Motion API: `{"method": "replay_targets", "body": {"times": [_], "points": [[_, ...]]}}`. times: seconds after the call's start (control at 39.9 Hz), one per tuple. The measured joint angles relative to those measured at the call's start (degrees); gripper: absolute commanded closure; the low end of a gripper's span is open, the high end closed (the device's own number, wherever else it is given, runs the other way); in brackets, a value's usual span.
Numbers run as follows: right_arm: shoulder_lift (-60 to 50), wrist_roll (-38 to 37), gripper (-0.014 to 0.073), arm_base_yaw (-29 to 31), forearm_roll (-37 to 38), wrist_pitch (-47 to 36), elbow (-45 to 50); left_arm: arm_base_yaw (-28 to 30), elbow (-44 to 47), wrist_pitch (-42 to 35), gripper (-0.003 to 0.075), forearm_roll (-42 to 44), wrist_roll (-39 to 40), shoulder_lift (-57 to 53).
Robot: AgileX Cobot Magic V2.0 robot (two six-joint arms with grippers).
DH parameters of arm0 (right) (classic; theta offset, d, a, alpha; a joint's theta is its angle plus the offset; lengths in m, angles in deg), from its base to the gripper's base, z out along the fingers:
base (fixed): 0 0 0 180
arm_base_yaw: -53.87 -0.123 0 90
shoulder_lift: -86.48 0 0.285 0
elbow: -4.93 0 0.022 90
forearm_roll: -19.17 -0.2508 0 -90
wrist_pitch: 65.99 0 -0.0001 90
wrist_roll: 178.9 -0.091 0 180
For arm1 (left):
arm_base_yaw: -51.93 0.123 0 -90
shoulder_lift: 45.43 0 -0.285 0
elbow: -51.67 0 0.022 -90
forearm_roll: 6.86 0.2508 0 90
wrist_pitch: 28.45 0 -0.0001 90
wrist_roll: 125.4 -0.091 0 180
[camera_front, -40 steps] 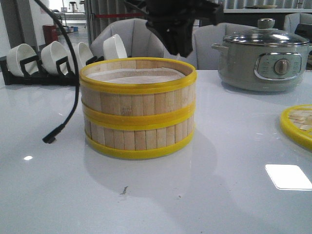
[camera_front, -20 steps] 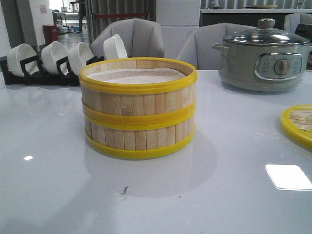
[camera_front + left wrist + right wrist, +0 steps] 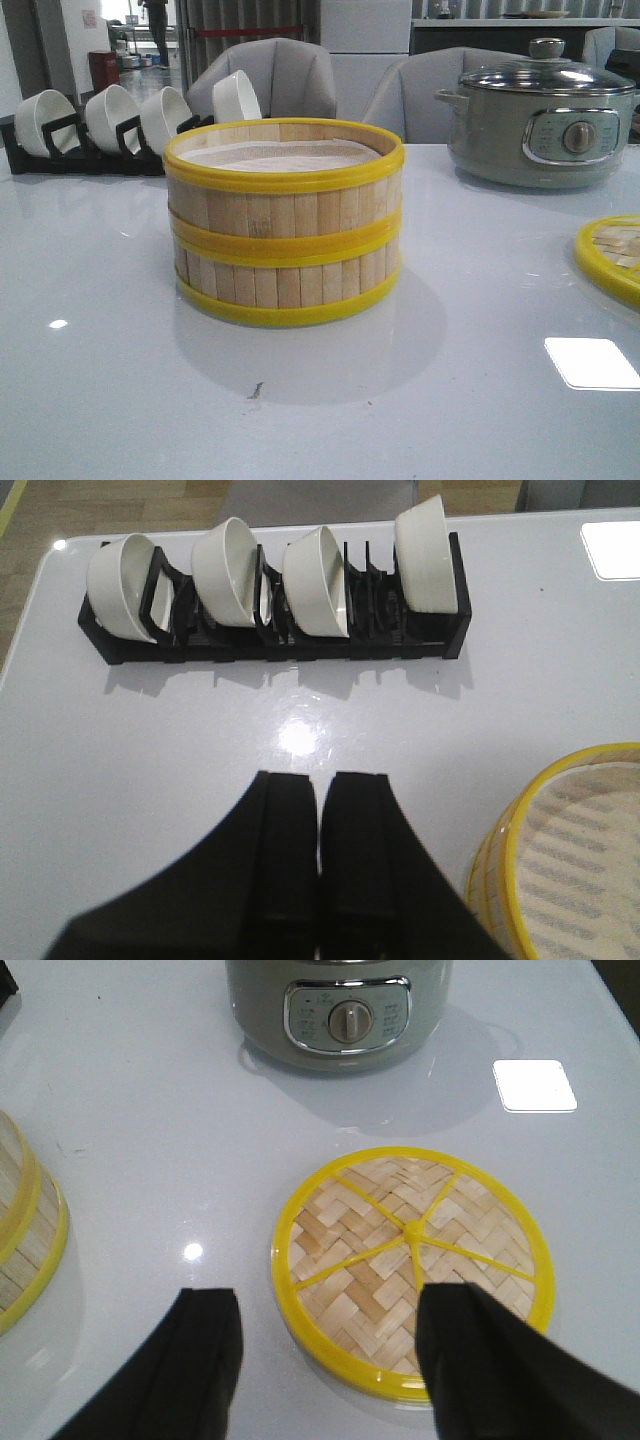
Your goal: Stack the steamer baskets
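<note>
A glossy white table (image 3: 120, 400) fills the lower part of the front view, with a bright rectangular reflection at lower right. In the upper left, a black rack (image 3: 60, 158) holds four white ceramic bowls (image 3: 112, 115) tipped on edge in a row. In the upper right stands a grey-green electric pot (image 3: 540, 125) with a glass lid (image 3: 545, 75) and a round front dial. Grey padded chairs (image 3: 275, 75) line the top centre behind the table.

Dining-style showroom: grey chairs (image 3: 268, 75), bowl rack (image 3: 80, 150), electric pot (image 3: 540, 120).
</note>
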Motion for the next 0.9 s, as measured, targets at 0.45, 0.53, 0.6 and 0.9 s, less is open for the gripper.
{"method": "replay_targets", "body": {"times": [0.45,0.53,0.6,0.9], "points": [[0.0,0.0,0.0099,0.0,0.0,0.0,0.0,4.1,23.4,-8.9,0.0637,0.0,1.6,-13.9],[0.0,0.0,0.0099,0.0,0.0,-0.1,0.0,4.9,27.6,-10.5,0.0637,0.0,1.9,-16.6],[0.0,0.0,0.0099,0.0,0.0,-0.2,0.0,5.4,31.7,-12.2,0.0637,0.0,2.4,-19.3],[0.0,0.0,0.0099,0.0,0.0,-0.2,0.0,5.4,46.2,-19.4,0.0637,0.0,2.7,-29.9]]}}
